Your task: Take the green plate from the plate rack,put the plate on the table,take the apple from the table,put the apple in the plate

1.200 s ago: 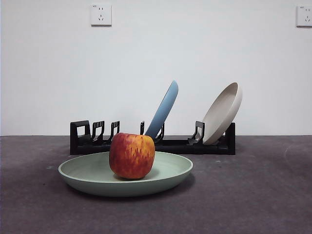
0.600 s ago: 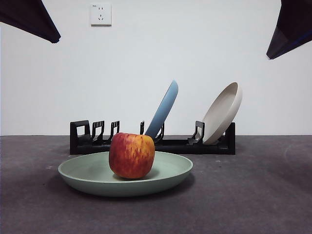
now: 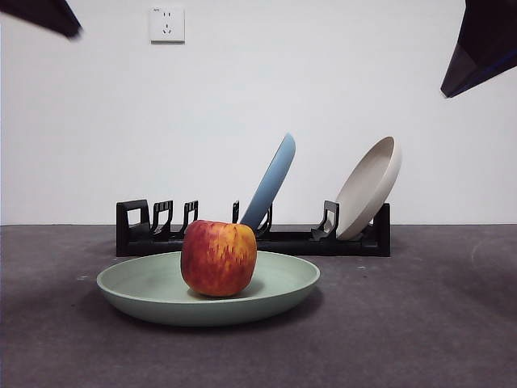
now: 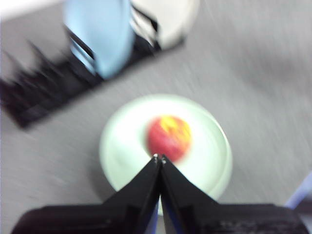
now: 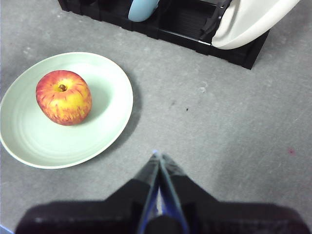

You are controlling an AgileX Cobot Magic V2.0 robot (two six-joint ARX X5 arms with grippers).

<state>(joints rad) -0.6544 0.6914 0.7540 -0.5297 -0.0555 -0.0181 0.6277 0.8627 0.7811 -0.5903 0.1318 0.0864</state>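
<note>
The green plate point(image 3: 266, 289) lies flat on the grey table point(image 3: 420, 323) in front of the black plate rack point(image 3: 291, 240). The red-and-yellow apple point(image 3: 218, 257) sits upright in the plate, near its middle. The apple point(image 5: 64, 97) and plate point(image 5: 105, 112) also show in the right wrist view, and blurred in the left wrist view point(image 4: 169, 138). My left gripper point(image 4: 159, 158) is shut and empty, high above the plate. My right gripper point(image 5: 157, 156) is shut and empty, high above bare table to the right of the plate. Both arms show only as dark tips at the front view's top corners.
A blue plate point(image 3: 271, 182) and a beige plate point(image 3: 369, 187) lean in the rack's slots. The rack's left slots stand empty. A white wall with two sockets rises behind the table.
Both arm tips came into the top corners of the front view. The left tip has since drawn up and out towards the corner. The plate and apple have not moved.
</note>
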